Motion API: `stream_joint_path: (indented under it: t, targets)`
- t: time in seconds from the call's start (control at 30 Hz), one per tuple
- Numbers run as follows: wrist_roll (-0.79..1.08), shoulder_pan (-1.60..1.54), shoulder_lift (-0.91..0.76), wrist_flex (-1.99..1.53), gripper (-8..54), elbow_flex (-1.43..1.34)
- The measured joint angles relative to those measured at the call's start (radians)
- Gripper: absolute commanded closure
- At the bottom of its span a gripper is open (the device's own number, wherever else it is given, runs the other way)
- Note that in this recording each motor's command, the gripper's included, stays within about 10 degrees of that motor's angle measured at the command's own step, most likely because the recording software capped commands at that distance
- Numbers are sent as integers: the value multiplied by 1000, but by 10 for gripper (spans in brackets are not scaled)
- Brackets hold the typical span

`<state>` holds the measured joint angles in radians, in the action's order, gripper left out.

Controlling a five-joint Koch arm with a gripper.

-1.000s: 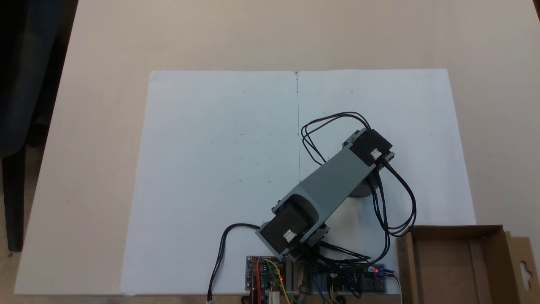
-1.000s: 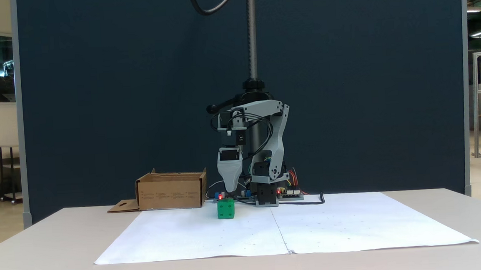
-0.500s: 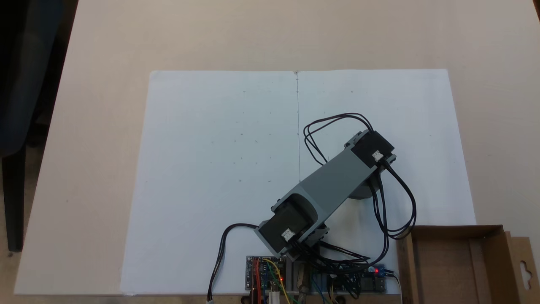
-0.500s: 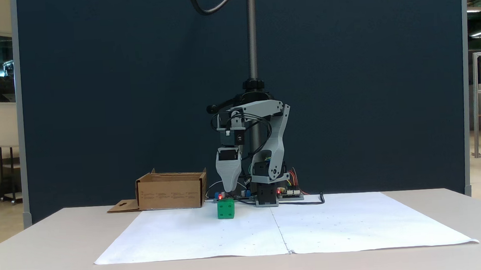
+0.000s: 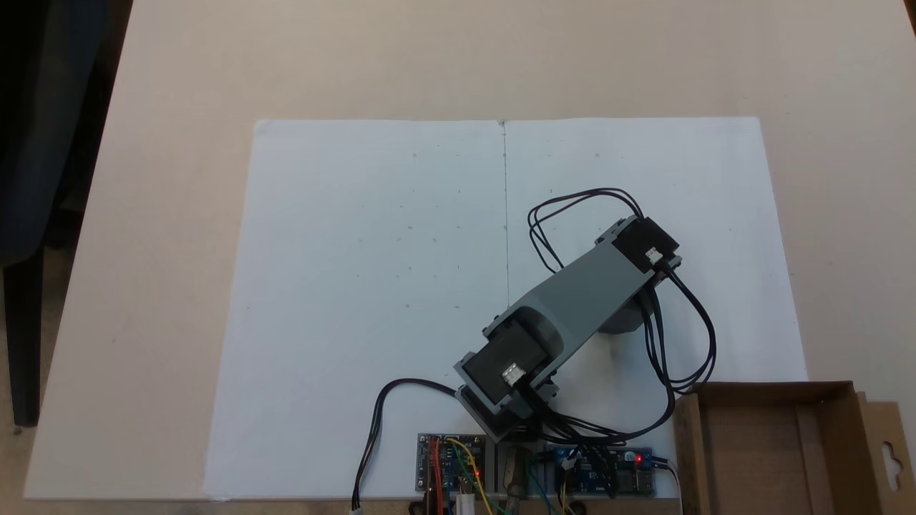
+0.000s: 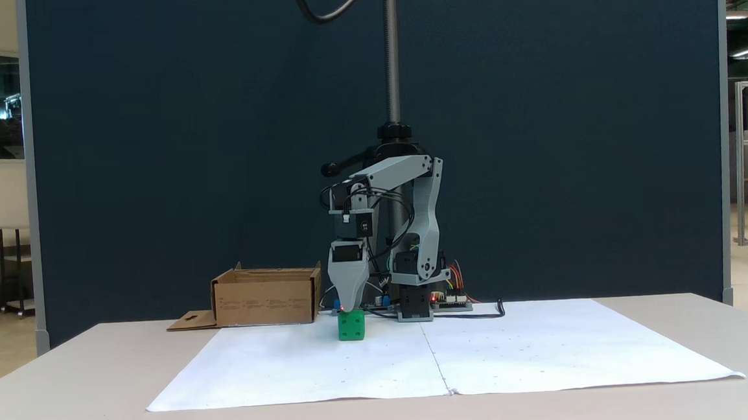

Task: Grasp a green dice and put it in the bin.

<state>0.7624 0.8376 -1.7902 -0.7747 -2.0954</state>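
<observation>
Top-down fixed view
- Landmark: big white paper sheet [image 5: 372, 286] lying on the tan table [image 5: 179, 86].
- Arm [image 5: 565, 315]: grey, stretched slantwise over the sheet's lower right part, black wires looping beside it.
- Bin [image 5: 773, 450]: brown cardboard box, on the sheet's lower right corner, open at the top, nothing seen inside.
- Circuit boards [image 5: 451, 468]: at the sheet's bottom edge, with small red lights on.
- Green dice: hidden here, likely under the arm.

Side fixed view
- Green dice [image 6: 351, 325]: sitting flat on the sheet, near its back edge, left of the fold line.
- Gripper [image 6: 349, 306]: pointing straight down, tip right at the top of the dice, maybe touching.
- Jaws: one grey finger seen from this side, so cannot tell if open or closed.
- Bin [image 6: 266, 298]: on the sheet's back left corner, near the dice but apart from it.

What could go wrong
- Bump: tip pressing on top of the dice, not around it, could push or tip it.
- Slip: a grab on an edge or corner could let the small cube pop out.
- Miss: a drop too early could land on the bin's wall or flap, not inside.
</observation>
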Motion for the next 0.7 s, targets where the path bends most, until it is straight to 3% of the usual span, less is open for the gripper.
stream_joint_path:
  t: [0.7]
  targets:
    - [0, 5, 126, 34, 25, 2]
